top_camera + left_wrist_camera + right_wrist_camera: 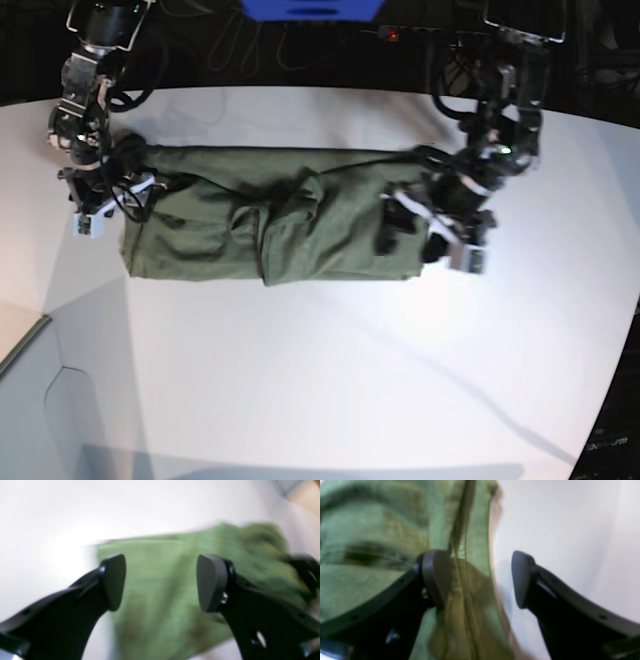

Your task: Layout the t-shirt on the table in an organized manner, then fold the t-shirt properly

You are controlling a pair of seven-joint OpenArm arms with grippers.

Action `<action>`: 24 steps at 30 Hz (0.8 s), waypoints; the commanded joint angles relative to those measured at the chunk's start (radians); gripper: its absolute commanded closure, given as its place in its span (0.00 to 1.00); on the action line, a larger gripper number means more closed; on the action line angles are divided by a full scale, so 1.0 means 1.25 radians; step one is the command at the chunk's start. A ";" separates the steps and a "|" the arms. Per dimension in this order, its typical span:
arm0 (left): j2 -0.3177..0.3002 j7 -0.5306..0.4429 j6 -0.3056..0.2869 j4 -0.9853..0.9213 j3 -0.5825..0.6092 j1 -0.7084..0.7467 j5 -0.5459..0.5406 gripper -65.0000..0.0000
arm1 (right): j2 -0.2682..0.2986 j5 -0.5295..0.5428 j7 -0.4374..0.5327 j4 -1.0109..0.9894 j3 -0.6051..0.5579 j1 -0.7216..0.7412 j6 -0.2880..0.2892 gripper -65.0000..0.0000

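Our left gripper (161, 582) is partly open and holds nothing, and so is our right gripper (481, 578). The t-shirt (270, 215) lies between them on the table (330, 380), folded into a long strip. It looks soft and floppy, so we should pinch it by the end corners.

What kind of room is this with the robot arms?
Probably a robot lab or workshop. Two black robot arms reach over a big white smooth table, an olive-green cotton t-shirt lies folded into a long strip on it, and tangled dark cables run behind the table.
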 commanded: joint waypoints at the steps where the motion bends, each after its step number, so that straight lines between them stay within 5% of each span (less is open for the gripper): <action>1: -0.004 -0.017 -0.005 0.008 -0.039 -0.001 -0.010 0.34 | 0.004 0.004 -0.009 0.002 -0.001 0.007 0.001 0.40; 8: 0.000 -0.013 -0.011 -0.010 -0.229 0.020 -0.009 0.34 | -0.001 0.006 -0.010 -0.003 -0.002 0.007 0.006 0.45; 16: -0.002 -0.013 -0.012 -0.078 -0.252 0.022 -0.009 0.34 | -0.001 0.006 -0.013 -0.003 -0.050 0.007 0.006 0.98; 21: 0.000 -0.016 -0.012 -0.078 -0.252 0.035 -0.009 0.34 | -0.001 0.009 -0.008 0.011 -0.050 0.005 0.013 1.00; 24: -0.001 -0.014 -0.012 -0.078 -0.252 0.035 -0.009 0.34 | -0.008 0.009 -0.008 0.076 -0.047 -0.003 0.065 1.00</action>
